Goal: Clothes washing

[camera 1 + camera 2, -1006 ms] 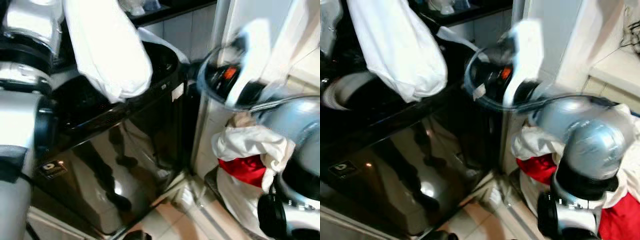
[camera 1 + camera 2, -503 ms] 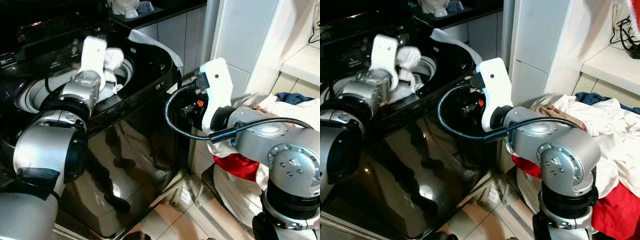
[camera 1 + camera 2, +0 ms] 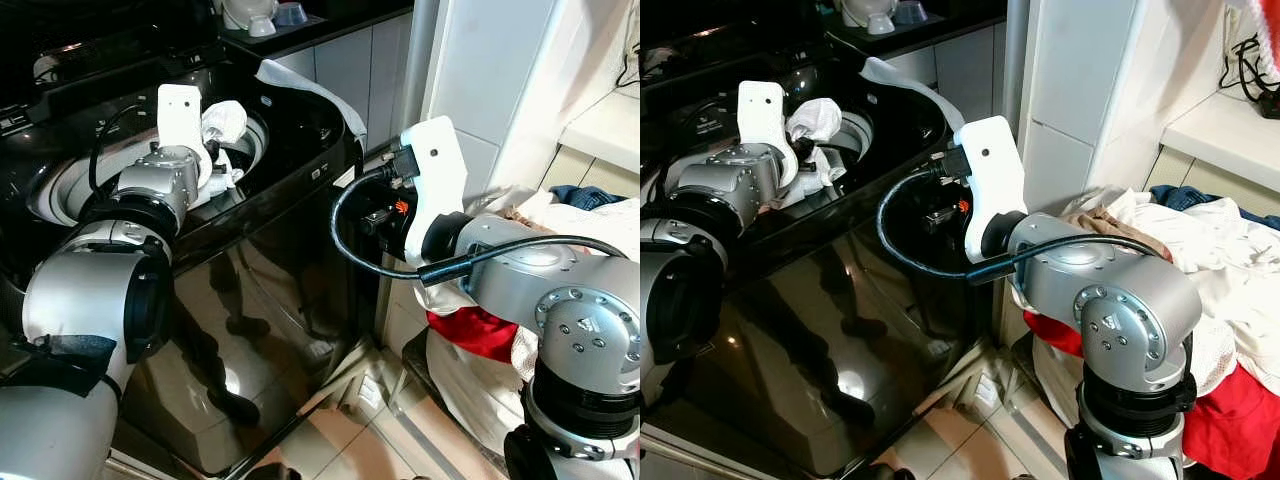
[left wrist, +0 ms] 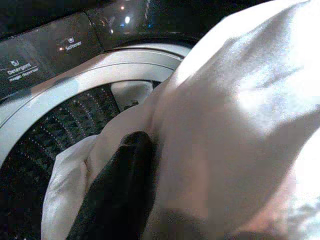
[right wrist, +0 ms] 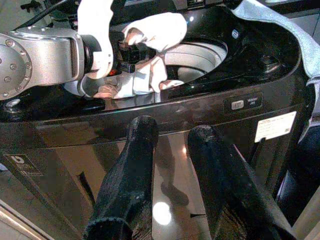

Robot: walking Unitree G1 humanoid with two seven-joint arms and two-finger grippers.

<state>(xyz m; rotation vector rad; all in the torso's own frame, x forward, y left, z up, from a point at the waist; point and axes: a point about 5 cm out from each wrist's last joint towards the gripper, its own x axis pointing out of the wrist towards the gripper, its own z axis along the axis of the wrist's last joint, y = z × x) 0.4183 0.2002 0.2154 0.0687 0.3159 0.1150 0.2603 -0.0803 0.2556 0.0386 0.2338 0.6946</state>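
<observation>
The left gripper (image 5: 131,51) is closed on a white garment (image 3: 222,125) and holds it just above the round opening of the black washing machine (image 3: 250,270). The step seems to be loading; next the fingers should open so the cloth falls into the drum (image 4: 60,125). The right gripper (image 5: 172,185), fingers a little apart and empty, is in front of the machine. Beside the machine, more laundry (image 3: 1200,250) waits in a pile.

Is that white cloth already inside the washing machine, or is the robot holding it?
Partly in: the left end effector grips the crumpled white cloth above the black top-loading washing machine's open drum, its lower end hanging inside.
</observation>
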